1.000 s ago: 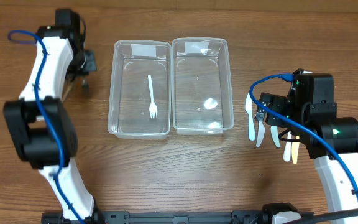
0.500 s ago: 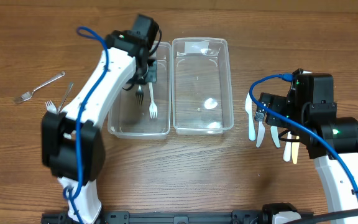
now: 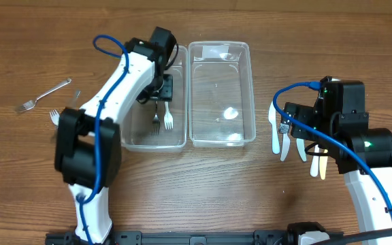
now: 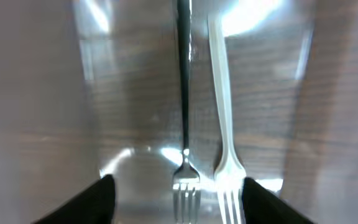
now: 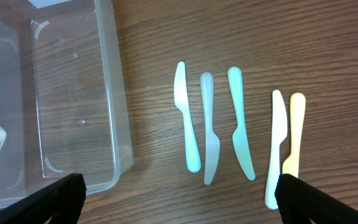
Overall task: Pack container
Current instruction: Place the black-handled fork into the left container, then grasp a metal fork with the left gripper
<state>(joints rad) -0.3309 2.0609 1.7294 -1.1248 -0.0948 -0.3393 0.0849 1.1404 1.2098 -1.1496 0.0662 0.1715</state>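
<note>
Two clear containers stand side by side, the left container and the right container. In the left one a metal fork lies beside a white plastic fork. My left gripper hovers over them, open, and the metal fork lies free on the floor between its fingers. My right gripper is open above several plastic knives: pale teal, grey-blue, teal, white and yellow.
A metal fork lies on the wooden table at the far left. Another fork shows partly beside my left arm. The right container holds nothing that I can make out.
My left arm swung from the table's far left to over the left container carrying the metal fork, then opened; the fork now lies beside the white one. The right arm is still.
</note>
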